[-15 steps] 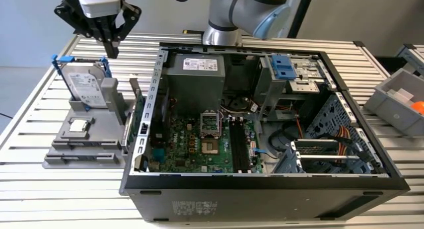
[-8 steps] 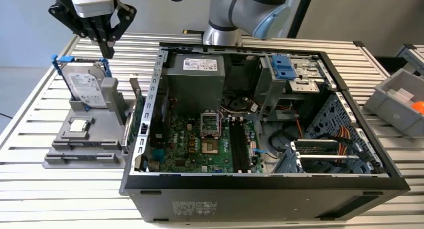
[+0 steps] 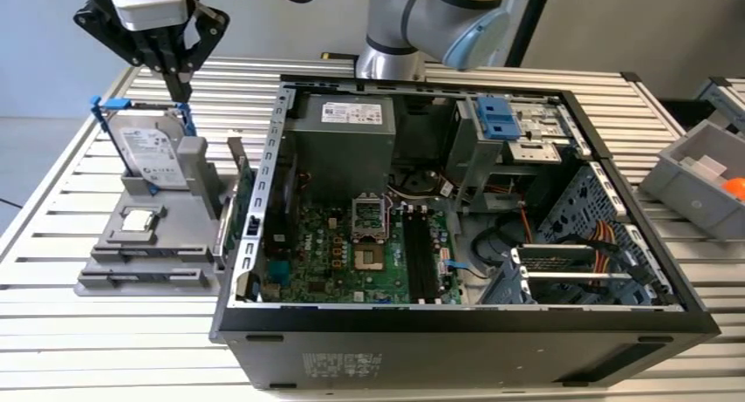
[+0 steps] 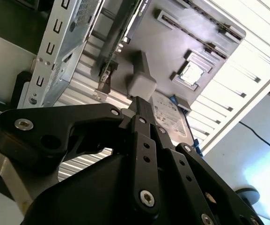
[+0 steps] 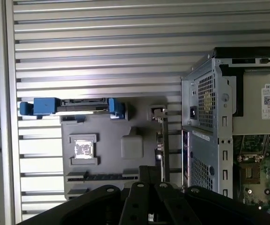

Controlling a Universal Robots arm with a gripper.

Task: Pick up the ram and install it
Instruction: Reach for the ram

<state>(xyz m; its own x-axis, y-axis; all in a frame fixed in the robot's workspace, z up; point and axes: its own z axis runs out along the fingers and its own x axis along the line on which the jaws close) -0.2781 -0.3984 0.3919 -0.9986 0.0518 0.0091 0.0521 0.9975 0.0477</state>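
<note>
Hand first: we are seeing it hanging toward eleven o'clock in the exterior view, pointing straight down. It is narrow, with its two fingers drawn together and their tips just above the upright hard drive. That drive is standing in a grey holder on the slatted worktop, at nine o'clock from the open computer case. We are taking the thin stick in the long slotted supports at the holder's six o'clock end for the ram. The hand is hanging apart from it, at about twelve o'clock from it. A small square chip is lying flat on the holder at six o'clock from the drive. Inside the case, the motherboard is lying exposed, with long black memory slots running along its three o'clock side.
</note>
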